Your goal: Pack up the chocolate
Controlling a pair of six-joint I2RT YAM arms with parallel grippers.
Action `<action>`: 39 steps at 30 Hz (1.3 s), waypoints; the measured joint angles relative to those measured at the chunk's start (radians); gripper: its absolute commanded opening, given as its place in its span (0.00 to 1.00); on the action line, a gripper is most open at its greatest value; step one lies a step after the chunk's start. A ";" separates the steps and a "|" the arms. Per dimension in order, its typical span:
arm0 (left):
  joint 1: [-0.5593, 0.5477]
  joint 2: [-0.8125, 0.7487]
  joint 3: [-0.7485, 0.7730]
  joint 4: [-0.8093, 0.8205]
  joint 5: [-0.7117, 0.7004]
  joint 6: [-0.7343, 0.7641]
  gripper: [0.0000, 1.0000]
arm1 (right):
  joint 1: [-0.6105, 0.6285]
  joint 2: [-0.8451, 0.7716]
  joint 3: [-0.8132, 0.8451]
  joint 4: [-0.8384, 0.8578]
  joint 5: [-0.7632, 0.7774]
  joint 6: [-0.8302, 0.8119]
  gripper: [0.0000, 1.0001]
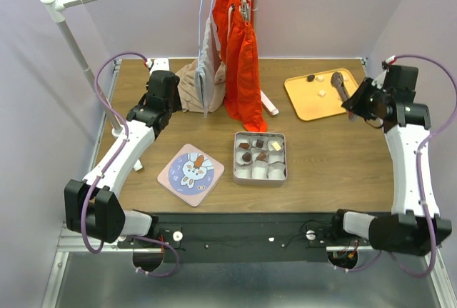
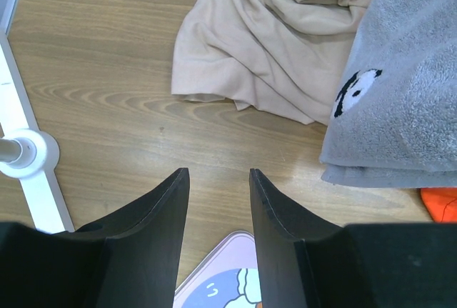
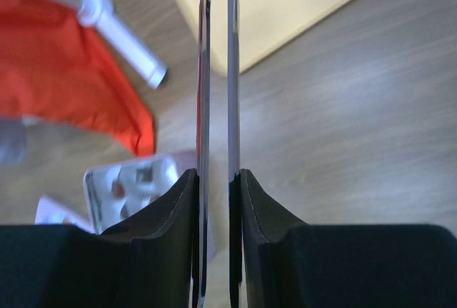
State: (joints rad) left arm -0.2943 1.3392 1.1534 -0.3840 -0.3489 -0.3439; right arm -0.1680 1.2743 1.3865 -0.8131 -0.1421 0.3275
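Right gripper (image 3: 216,176), arm reaching the yellow tray (image 3: 285,15), pinches metal tongs (image 3: 231,72); left gripper (image 2: 218,172) hovers parted, empty

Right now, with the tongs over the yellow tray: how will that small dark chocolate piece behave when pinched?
Probably light: the small dark chocolate piece is tiny beside the flat yellow tray. It looks roundish, so it may roll or skid there. The thin metal tongs in the right gripper give little contact; it could slip out.
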 measured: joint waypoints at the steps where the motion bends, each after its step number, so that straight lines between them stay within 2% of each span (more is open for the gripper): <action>1: 0.000 -0.001 0.000 0.000 0.000 0.000 0.49 | 0.006 -0.030 -0.010 -0.025 -0.017 -0.004 0.18; 9: 0.001 -0.008 0.000 0.000 0.000 0.000 0.49 | 0.094 -0.236 -0.128 -0.204 -0.187 0.027 0.18; 15: 0.005 -0.010 0.000 0.000 0.000 -0.005 0.49 | 0.148 -0.268 -0.153 -0.314 -0.260 0.029 0.19; 32: 0.005 -0.010 0.018 -0.008 0.000 -0.047 0.49 | 0.404 -0.219 -0.158 -0.435 -0.232 0.019 0.19; 39: 0.005 -0.010 0.018 -0.008 0.000 -0.046 0.49 | 0.445 -0.180 -0.158 -0.457 -0.156 0.019 0.19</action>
State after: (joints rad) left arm -0.2890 1.3296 1.1709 -0.3923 -0.3492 -0.3901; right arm 0.2771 1.0946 1.2285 -1.2697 -0.2981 0.3470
